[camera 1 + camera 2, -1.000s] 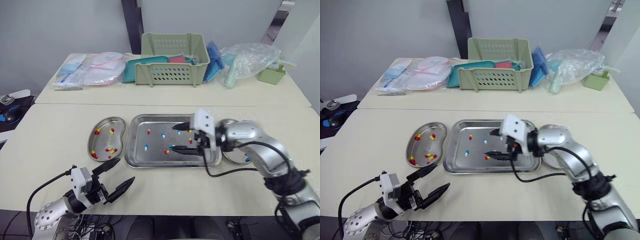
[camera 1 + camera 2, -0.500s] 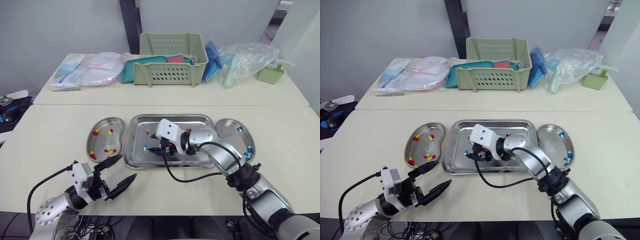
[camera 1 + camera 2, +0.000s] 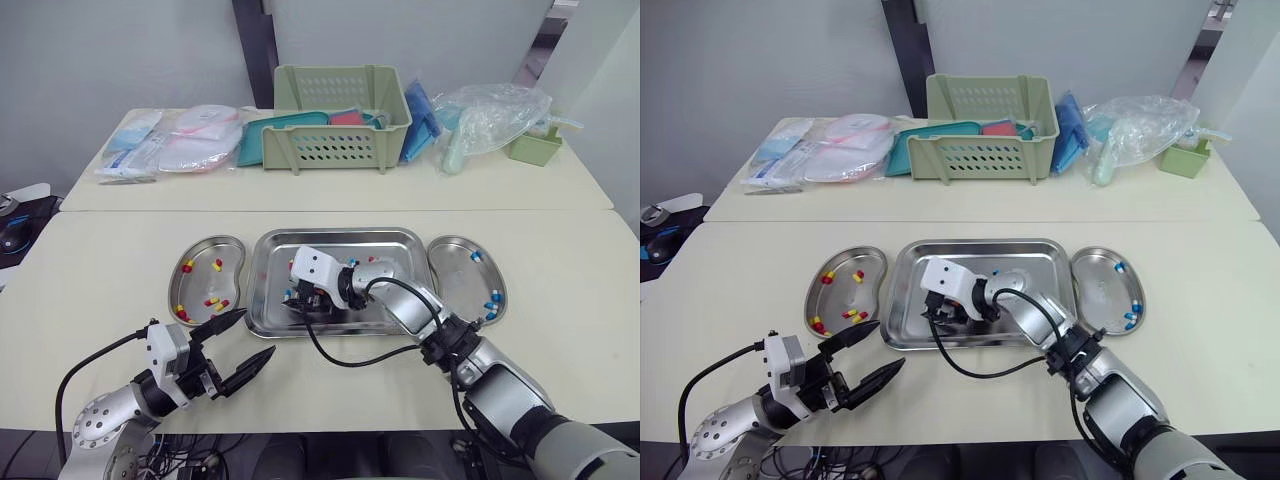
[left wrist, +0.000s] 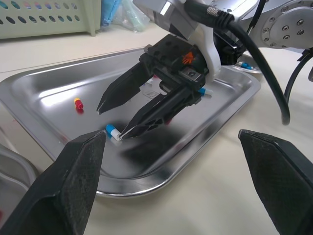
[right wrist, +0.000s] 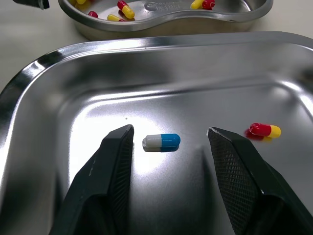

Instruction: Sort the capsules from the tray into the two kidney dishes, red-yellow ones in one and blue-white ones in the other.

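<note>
Currently the open right pincer [image 5: 168, 131] straddles a blue-white capsule [image 5: 162, 142] at the tray's [image 5: 205, 63] eight o'clock; off-centre closing might flick it away.

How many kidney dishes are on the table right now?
2: left kidney dish left of the tray, right kidney dish right of it; none seems hidden.

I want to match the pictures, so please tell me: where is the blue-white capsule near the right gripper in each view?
Left eye view: blue-white capsule in the left part of the tray, at the tips of the right gripper.
Right eye view: same place in the tray.
Left wrist view: capsule beside one black tip.
Right wrist view: capsule between both fingers, untouched.
Shared landmark: the tray's left rim.
</note>
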`<state>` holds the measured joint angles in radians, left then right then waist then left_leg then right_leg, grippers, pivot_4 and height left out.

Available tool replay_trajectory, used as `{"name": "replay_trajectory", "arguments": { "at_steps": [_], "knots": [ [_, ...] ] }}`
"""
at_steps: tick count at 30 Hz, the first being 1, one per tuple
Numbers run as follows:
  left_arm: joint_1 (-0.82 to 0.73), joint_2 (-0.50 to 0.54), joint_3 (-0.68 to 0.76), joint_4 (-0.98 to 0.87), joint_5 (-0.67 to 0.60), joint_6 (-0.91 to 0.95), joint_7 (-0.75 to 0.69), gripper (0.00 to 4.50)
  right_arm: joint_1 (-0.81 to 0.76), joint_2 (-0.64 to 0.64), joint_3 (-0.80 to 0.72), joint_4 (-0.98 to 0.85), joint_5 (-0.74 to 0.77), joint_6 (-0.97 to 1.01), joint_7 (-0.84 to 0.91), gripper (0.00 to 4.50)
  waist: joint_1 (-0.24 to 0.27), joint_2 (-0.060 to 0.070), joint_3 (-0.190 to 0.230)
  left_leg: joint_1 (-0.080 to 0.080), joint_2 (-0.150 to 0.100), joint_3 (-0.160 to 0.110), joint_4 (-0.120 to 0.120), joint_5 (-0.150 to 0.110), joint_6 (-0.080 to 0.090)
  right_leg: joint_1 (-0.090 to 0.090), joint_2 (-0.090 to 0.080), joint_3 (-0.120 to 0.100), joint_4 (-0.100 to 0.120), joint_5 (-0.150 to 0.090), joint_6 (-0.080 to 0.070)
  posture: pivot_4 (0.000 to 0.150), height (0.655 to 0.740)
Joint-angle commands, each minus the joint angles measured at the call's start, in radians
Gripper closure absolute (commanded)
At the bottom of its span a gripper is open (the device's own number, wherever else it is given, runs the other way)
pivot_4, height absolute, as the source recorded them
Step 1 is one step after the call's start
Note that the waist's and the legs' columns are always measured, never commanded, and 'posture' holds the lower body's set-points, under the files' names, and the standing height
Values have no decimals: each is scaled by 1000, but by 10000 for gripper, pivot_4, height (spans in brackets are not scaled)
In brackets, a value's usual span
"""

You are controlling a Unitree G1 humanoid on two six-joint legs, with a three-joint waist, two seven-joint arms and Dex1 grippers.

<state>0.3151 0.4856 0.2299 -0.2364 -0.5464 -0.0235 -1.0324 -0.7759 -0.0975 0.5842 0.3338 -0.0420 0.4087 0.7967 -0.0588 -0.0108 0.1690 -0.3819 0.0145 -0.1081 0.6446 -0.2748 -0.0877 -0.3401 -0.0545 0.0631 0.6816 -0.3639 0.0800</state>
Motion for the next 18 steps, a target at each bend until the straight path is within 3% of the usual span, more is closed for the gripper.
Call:
{"name": "replay_trajectory", "arguments": {
  "at_steps": [1,7,10,16,18],
  "knots": [
    [-4,10,-5,-41,-4,5,12,0,-30,25,-7,23,-23,-35,3,18681,0,0,0,0,0,0,0,0,0,-2,0,0,0,0,0,1500,7400],
    [-5,11,-8,-61,-5,21,28,0,-18,35,-6,30,-42,-18,19,18681,-1,0,0,0,0,0,0,0,0,-2,0,1,0,0,0,1500,7400],
    [-9,12,-9,-70,-6,30,35,0,-10,32,-10,38,-47,-20,23,23395,-1,0,0,0,0,0,0,0,0,-2,0,0,0,0,0,1500,7400],
    [-12,16,-7,-73,-8,38,37,0,-1,18,-8,21,-54,-54,50,37111,-1,0,0,0,0,0,0,0,0,-2,0,0,0,0,0,1500,7400],
    [-14,18,-5,-70,-9,39,37,0,-2,17,-7,19,-61,-90,51,38605,-1,0,0,0,0,0,0,0,0,-2,0,0,0,0,0,1500,7400]
  ]
}}
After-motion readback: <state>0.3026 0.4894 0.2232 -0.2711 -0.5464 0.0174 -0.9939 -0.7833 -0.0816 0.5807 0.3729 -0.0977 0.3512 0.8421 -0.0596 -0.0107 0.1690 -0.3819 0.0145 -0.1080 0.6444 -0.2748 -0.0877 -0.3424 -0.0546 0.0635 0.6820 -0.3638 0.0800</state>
